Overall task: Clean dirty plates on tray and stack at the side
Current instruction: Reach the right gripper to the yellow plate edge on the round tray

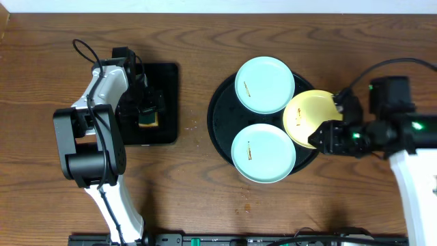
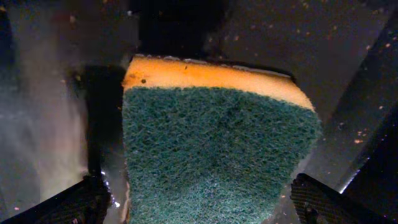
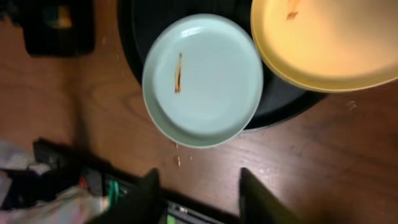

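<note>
Three plates lie on the round black tray (image 1: 217, 116). One mint plate (image 1: 265, 84) sits at the far side, and another mint plate (image 1: 263, 152) (image 3: 202, 79) sits at the near side with a brown streak. A yellow plate (image 1: 308, 115) (image 3: 323, 43) leans over the tray's right rim. My right gripper (image 1: 319, 135) (image 3: 199, 177) hovers by the yellow plate's right edge. Its fingers are apart, and only bare wood shows between them. My left gripper (image 1: 149, 111) (image 2: 202, 208) is open, with one finger on each side of a green and yellow sponge (image 1: 148, 121) (image 2: 217, 155).
The sponge rests on a small rectangular black tray (image 1: 167, 102) at the left. Brown wood tabletop (image 1: 198, 184) surrounds both trays, with a few crumbs (image 3: 178, 160) near the round tray. Black equipment (image 3: 56, 28) and a dark rail line the front edge.
</note>
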You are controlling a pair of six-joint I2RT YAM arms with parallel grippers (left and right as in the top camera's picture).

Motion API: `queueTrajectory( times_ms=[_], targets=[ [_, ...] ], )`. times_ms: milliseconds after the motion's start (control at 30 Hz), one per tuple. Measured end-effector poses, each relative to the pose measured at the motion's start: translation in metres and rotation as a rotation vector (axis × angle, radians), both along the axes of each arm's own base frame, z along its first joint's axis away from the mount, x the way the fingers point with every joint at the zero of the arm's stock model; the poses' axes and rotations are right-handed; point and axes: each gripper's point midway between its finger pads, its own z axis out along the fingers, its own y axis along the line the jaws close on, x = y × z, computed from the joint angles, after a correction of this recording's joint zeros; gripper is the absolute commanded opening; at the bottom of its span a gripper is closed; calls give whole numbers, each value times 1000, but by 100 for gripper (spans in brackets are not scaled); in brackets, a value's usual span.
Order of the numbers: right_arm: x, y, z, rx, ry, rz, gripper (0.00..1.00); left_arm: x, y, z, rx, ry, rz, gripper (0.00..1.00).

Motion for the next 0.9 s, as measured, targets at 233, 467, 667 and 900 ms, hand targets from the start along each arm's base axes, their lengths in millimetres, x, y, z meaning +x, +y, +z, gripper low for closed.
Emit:
queueTrajectory(
  times_ms=[233, 467, 667, 900],
  targets=[
    [-5, 17, -76, -93, 82, -16, 40, 2, 0, 0, 1, -8, 0, 93],
    [16, 3, -119, -214, -2, -139, 36, 2, 0, 0, 1, -8, 0, 93],
    [20, -7, -154, -238, -38, -227, 28, 2, 0, 0, 1, -8, 0, 93],
    [18, -6, -168, -221, -38, -250, 28, 2, 0, 0, 1, -8, 0, 93]
  ],
)
